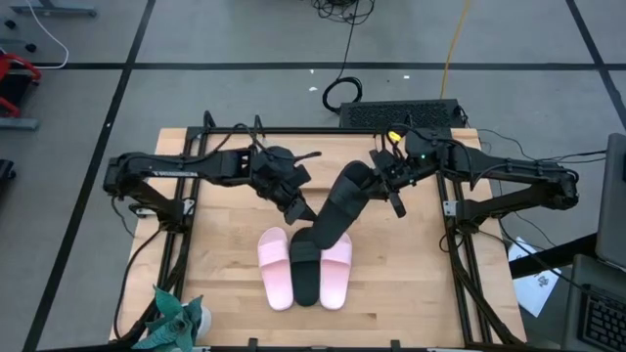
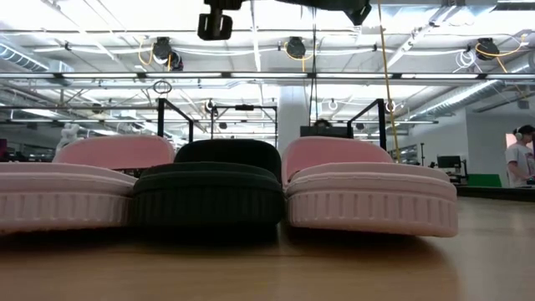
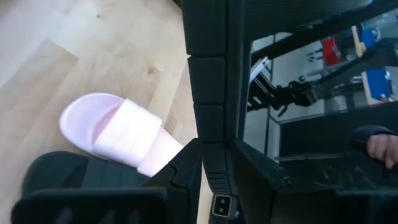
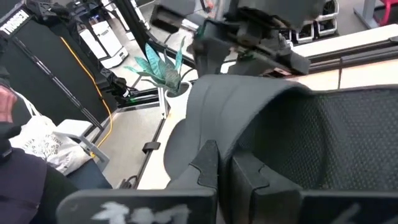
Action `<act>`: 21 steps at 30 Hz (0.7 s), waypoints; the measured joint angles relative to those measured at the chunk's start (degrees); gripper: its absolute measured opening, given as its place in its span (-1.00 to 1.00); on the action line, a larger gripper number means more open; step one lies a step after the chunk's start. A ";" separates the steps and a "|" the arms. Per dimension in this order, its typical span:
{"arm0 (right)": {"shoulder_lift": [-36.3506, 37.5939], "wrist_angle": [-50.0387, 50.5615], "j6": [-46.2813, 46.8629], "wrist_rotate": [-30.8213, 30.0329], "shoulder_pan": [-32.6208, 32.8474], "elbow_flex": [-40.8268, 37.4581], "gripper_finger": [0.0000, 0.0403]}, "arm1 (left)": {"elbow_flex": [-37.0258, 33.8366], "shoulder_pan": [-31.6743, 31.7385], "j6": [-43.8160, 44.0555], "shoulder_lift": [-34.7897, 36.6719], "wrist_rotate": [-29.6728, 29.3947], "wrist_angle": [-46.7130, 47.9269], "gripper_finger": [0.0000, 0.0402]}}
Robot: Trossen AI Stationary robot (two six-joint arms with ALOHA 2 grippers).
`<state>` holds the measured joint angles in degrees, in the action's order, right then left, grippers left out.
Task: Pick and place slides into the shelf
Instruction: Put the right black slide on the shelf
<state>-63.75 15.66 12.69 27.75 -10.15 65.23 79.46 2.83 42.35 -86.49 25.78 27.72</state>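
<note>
Two pale pink slides lie sole down on the wooden table, with a black slide between them. A second black slide hangs slanting in the air above them, between my two grippers. My right gripper is shut on its higher, far end. My left gripper is part open near its lower end. I cannot make out the shelf in any view. My left gripper meets the black slide at its lower end, slanting down from the table's far left. The slide's sole and the gripper itself hide which part the fingers are at. The slide is lifted clear of the table. My right gripper pinches the rim of the black slide's higher end between its two fingers. It comes nearly level from the table's right side, along the slide. From the hold the slide slants down toward the near left, clear of the table.
A black frame runs along the table's left and right sides. A green plant stands at the near left corner, and a black box at the far edge. A person stands beyond the table. Bare wood lies on both sides of the row.
</note>
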 joint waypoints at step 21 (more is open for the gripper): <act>0.23 -0.67 0.14 0.83 -0.02 0.02 -1.00 | -0.04 1.22 2.79 -0.67 4.41 -3.82 -0.57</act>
<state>-63.52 14.98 12.82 28.58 -10.17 65.25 79.42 4.05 45.13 -87.15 30.18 23.90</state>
